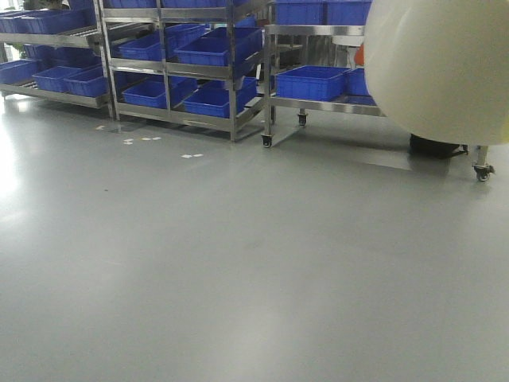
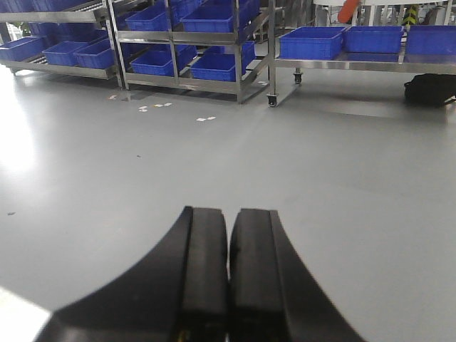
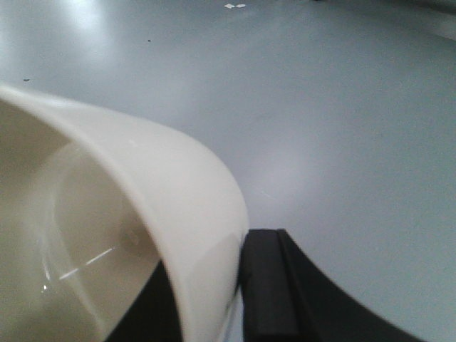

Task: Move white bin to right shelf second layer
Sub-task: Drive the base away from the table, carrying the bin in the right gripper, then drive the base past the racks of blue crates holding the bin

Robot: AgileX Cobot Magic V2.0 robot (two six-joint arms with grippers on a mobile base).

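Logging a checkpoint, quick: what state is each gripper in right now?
Left gripper: closed, fingers together, holding nothing.
Right gripper: closed on the wall of the white bin, one finger inside, one outside.

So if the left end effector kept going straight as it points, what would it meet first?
Nothing close: the shut left end effector faces open grey floor. Farther on stands the steel rack with blue crates, likely the first obstacle, though depth is unclear.
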